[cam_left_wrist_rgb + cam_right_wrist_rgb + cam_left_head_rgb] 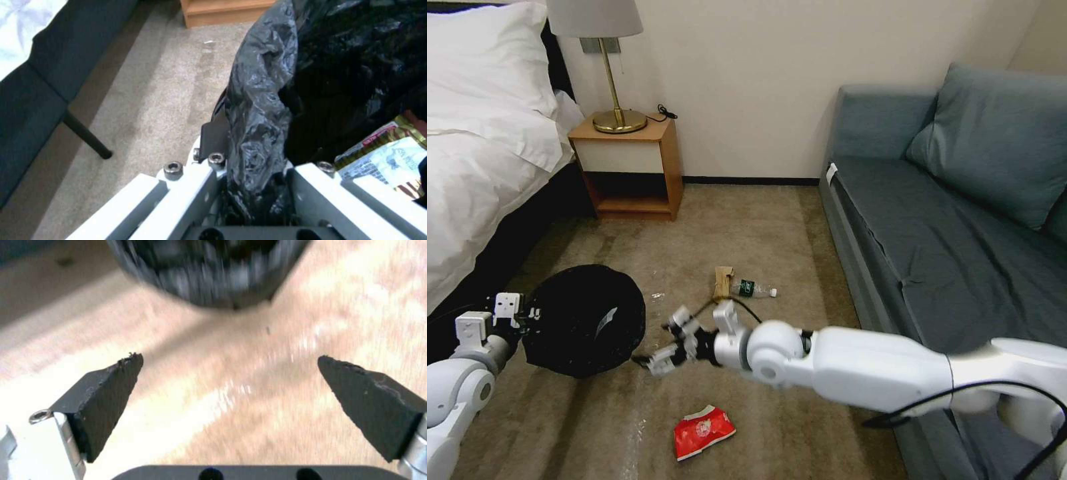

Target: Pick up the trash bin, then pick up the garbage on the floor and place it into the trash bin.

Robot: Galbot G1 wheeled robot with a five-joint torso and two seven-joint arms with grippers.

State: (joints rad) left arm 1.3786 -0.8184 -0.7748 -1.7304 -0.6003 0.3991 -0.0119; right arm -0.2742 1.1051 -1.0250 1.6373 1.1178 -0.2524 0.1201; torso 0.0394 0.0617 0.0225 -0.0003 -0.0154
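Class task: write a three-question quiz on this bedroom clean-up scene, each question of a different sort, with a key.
1. True or false: the left gripper is shut on the bin rim.
2. Which lies nearest the right gripper on the carpet: A the red bag, B the bottle, C the tan wrapper?
3. Fill in: the right gripper's fingers are ____.

Key: 1 true; 2 A; 3 open, with nothing between them.
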